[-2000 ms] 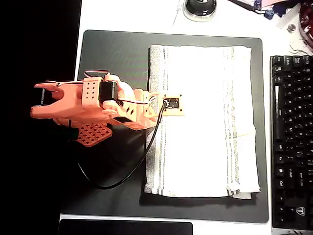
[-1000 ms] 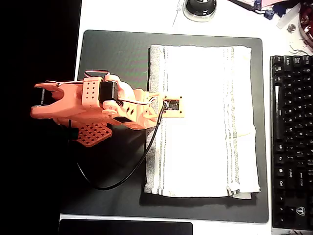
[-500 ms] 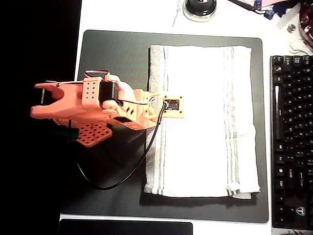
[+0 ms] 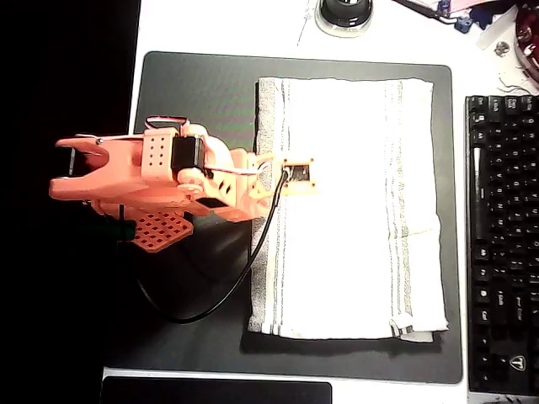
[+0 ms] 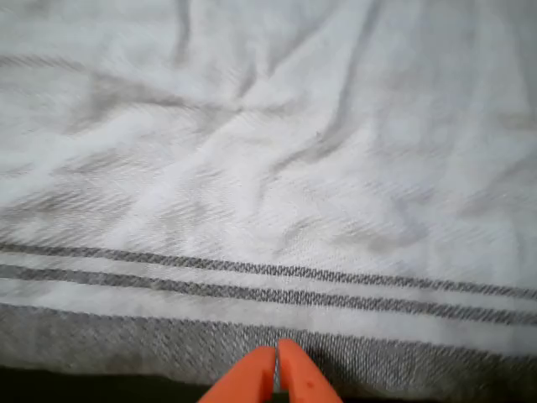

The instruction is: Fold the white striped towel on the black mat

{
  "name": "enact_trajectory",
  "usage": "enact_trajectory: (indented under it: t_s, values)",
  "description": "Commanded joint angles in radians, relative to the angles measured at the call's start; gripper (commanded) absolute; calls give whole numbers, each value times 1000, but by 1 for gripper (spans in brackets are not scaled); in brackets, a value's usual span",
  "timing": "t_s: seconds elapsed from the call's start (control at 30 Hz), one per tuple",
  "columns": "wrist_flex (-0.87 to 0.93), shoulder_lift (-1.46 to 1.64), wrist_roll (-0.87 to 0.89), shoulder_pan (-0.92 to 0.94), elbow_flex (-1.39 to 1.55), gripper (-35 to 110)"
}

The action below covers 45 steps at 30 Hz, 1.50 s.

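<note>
towel: white striped towel (image 4: pixel 349 206) lies flat on the black mat (image 4: pixel 198 101), on the mat's right part in the overhead view. Roughly rectangular, long side running top to bottom of that view. Groups of thin grey stripes near its left and right edges. Lower right corner shows an extra layer poking out underneath.
towel surface: wrist view shows the cloth (image 5: pixel 268 151) with soft wrinkles, two thin dark stripes across, then a grey woven band at the near edge.
mat: dark, rounded corners, much wider than the towel. Bare area left of the towel, narrow bare strips above, below and right of it. Sits on a white bench (image 4: pixel 219 25).
arm: orange arm (image 4: pixel 143 185) reaches in from the left of the overhead view, over the mat's left half. Its wrist end with the small camera board sits over the towel's left striped edge, about mid-height. Black cable (image 4: pixel 210 307) loops from the arm down over the mat.
end effector: in the wrist view the end effector (image 5: pixel 277 369) has both orange fingertips pressed together, no cloth visible between them. Tips sit at the towel's grey edge band, right where the band meets the dark mat. Contact with the cloth: cannot tell.
surroundings: black keyboard (image 4: pixel 503 244) on the right, just beside the mat's right edge. Round black object (image 4: pixel 344 13) at the top edge, above the mat. Smaller black pad (image 4: pixel 215 392) at the bottom edge, just below the mat.
</note>
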Motion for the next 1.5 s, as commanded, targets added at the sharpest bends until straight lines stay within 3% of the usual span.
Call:
enact_trajectory:
  t_s: [0.0, 0.37, 0.77, 1.47]
  values:
    - [-12, -198, 34, -87, -166, 0]
    - [72, -992, 439, -494, -962, 0]
    - [52, -1594, 611, -618, -1453, 0]
    - [-212, -1944, 615, -667, -1488, 14]
